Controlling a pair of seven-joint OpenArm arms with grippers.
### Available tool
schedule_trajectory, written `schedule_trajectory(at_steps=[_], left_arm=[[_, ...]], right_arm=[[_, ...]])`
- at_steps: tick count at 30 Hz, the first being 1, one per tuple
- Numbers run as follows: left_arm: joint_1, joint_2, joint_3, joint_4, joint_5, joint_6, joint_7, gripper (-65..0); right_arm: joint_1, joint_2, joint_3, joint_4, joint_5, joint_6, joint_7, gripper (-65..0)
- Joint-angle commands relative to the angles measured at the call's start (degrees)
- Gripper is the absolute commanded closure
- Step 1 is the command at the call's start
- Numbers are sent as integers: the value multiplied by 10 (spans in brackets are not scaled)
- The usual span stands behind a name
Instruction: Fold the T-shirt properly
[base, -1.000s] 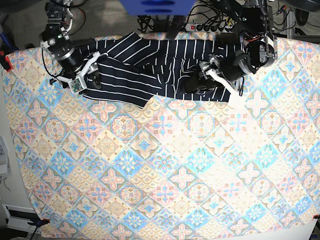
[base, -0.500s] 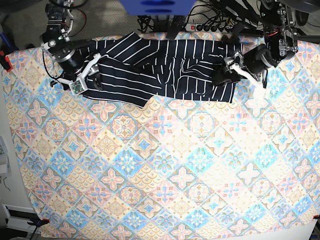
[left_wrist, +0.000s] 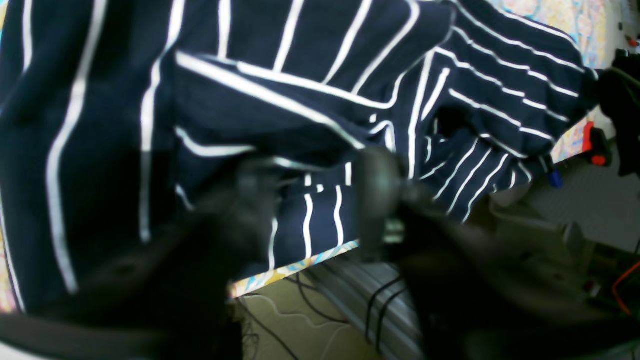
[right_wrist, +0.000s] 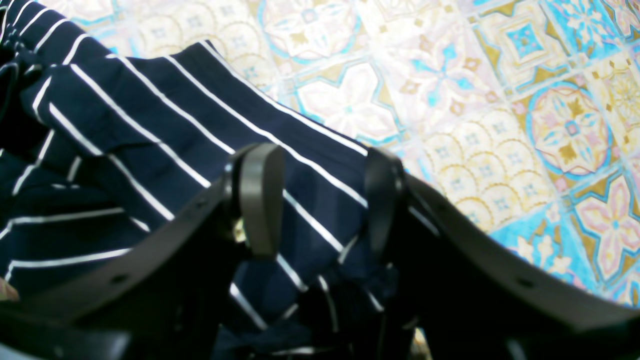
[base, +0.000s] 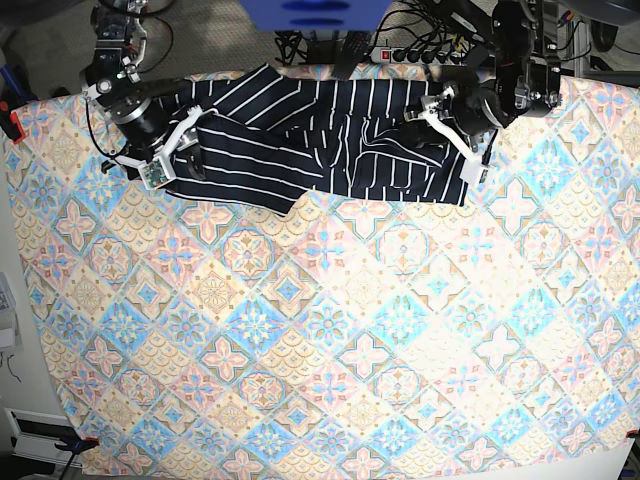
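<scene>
The T-shirt (base: 320, 140) lay crumpled along the far edge of the worktop, on the pastel tile-patterned cloth (base: 330, 340) that covered it, its dark striped fabric bunched in folds rather than spread flat. One hem corner pointed toward the near side, roughly in the middle of the shirt's lower edge.

The right claw (right_wrist: 320, 200) sat at the shirt's end on the base view's left. In the right wrist view its two fingers (right_wrist: 260, 195) stood moderately apart with a fold of striped fabric running up between them, but neither pad was clearly pressed on the cloth, so I could not tell whether it was gripping.

The left claw (base: 440, 108) was at the other end of the shirt, near the far edge of the worktop. The left wrist view was blurred; its fingers (left_wrist: 375, 190) appeared as dark shapes with striped fabric between them, and whether they had closed on it could not be told
</scene>
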Motion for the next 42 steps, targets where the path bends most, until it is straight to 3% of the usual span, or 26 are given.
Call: schedule_trajectory(at_steps=[1, 3, 10, 17, 21, 25, 36, 38, 42], left_arm=[[-1, -4, 2, 2, -11, -3, -6, -130], [-1, -4, 1, 2, -15, -4, -6, -100], [4, -7, -42, 47, -12, -3, -5, -187], [0, -30, -84, 27, -10, -4, -5, -337], [-20, -32, -82, -7, -9, -4, -5, -354], [-37, -33, -53, -63, -9, -4, -5, -352], [-40, -13, 33, -65, 41, -4, -9, -347], [-40, -14, 57, -65, 39, -4, -27, -304], [-40, -14, 107, -63, 38, -4, -32, -148]], right_arm=[[-1, 4, 3, 11, 7, -1, 14, -264], [-1, 4, 3, 11, 7, -1, 14, -264], [1, 4, 2, 11, 7, -1, 14, -264], [1, 4, 2, 11, 8, -1, 14, -264], [1, 4, 1, 11, 8, -1, 14, -265], [1, 4, 1, 11, 8, -1, 14, -265], [1, 4, 2, 11, 8, -1, 14, -265], [2, 4, 2, 11, 8, -1, 14, -265], [2, 4, 2, 11, 8, -1, 14, -265]])
